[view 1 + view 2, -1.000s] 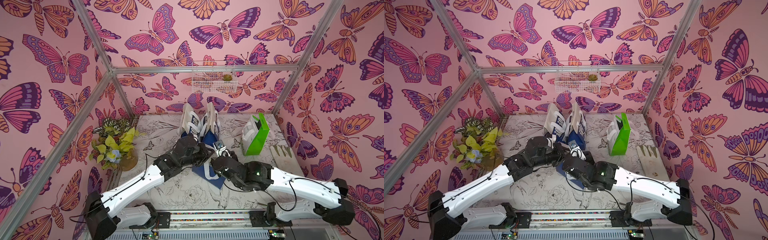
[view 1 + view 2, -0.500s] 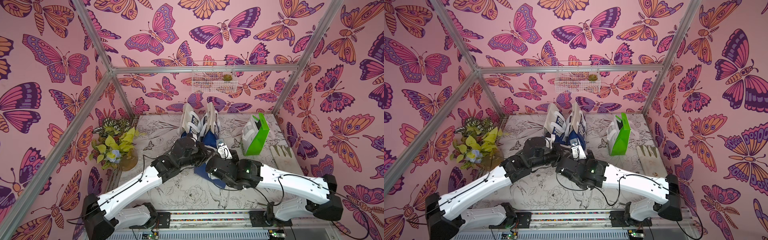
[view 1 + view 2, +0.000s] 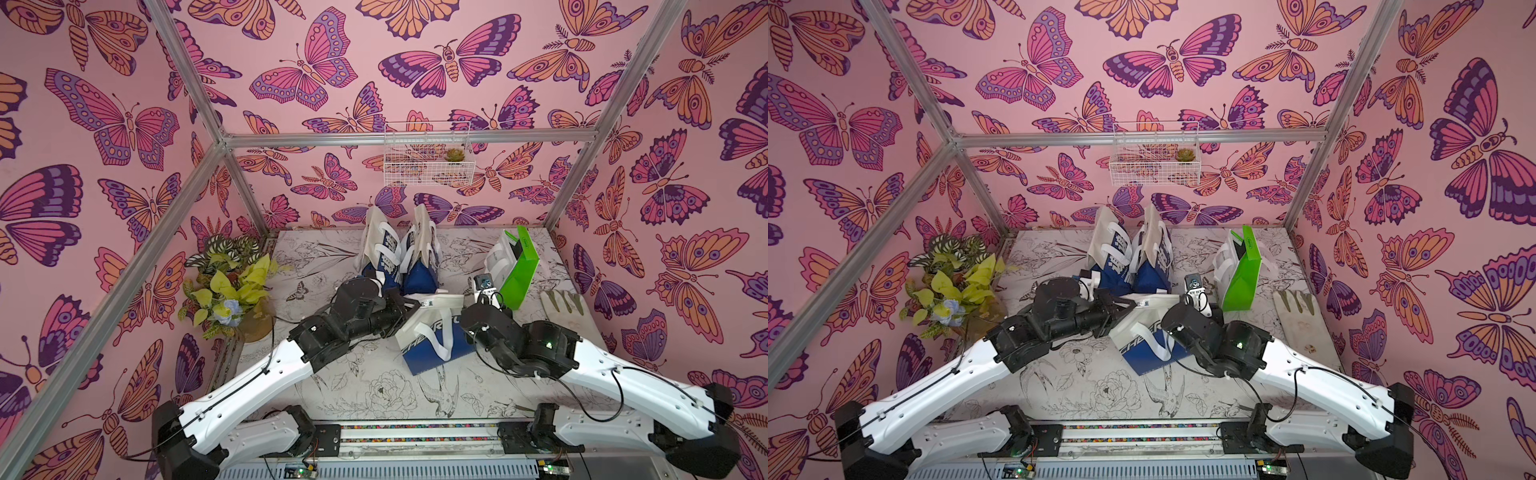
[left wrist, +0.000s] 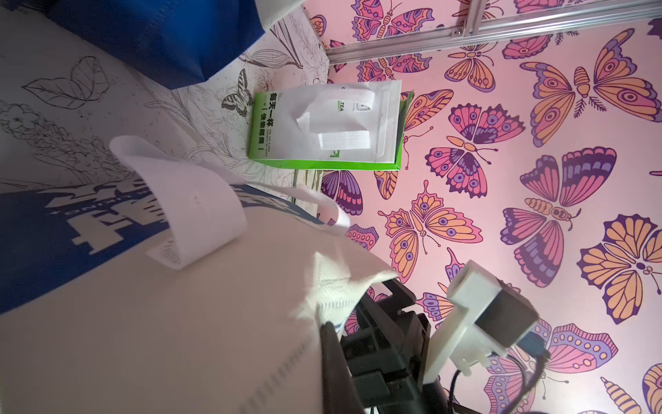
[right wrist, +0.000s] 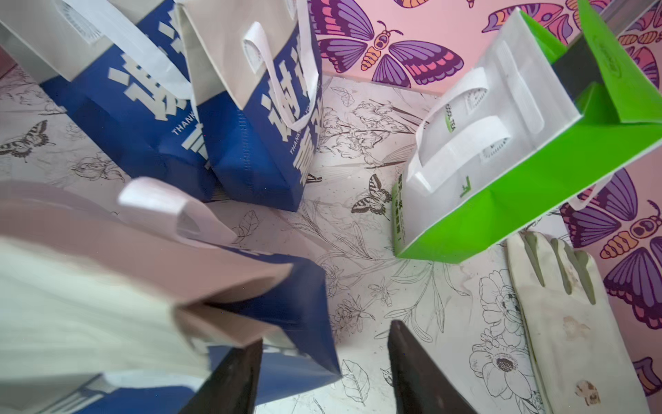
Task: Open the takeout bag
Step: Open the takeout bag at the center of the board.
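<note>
Pinching rim of blue-and-white fabric takeout bag with left fingers; right fingers wide beside its edge, bare floral surface beyond.

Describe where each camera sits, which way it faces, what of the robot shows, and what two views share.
Top views: high at the front, looking down at the table, both arms and the blue takeout bag.
Left wrist: on the left arm, facing over that bag's rim, pinched in the shut left gripper, toward the green bag.
Right wrist: on the right arm, facing the far wall; open right gripper shows.
Shared: both wrist views show the green bag.
</note>
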Robot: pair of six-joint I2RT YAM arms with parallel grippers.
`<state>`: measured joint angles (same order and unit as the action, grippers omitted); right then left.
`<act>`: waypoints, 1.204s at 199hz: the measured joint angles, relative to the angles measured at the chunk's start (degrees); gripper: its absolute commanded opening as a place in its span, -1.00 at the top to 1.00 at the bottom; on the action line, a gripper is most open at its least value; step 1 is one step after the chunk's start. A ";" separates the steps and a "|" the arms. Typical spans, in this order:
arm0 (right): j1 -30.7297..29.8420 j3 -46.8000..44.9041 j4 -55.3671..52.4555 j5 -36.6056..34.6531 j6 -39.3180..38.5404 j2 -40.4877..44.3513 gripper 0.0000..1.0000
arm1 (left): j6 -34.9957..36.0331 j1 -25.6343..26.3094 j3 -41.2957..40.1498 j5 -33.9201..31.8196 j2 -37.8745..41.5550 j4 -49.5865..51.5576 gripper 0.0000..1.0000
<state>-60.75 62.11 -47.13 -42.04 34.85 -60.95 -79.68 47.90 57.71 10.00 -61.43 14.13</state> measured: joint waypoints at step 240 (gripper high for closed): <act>4.96 -15.23 20.33 28.11 -4.63 9.70 0.18 | -1.05 1.90 10.21 1.05 -16.79 -1.03 0.69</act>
<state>-55.79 46.87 -26.81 -13.93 30.22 -51.24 -80.73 49.80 67.92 11.05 -78.22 13.10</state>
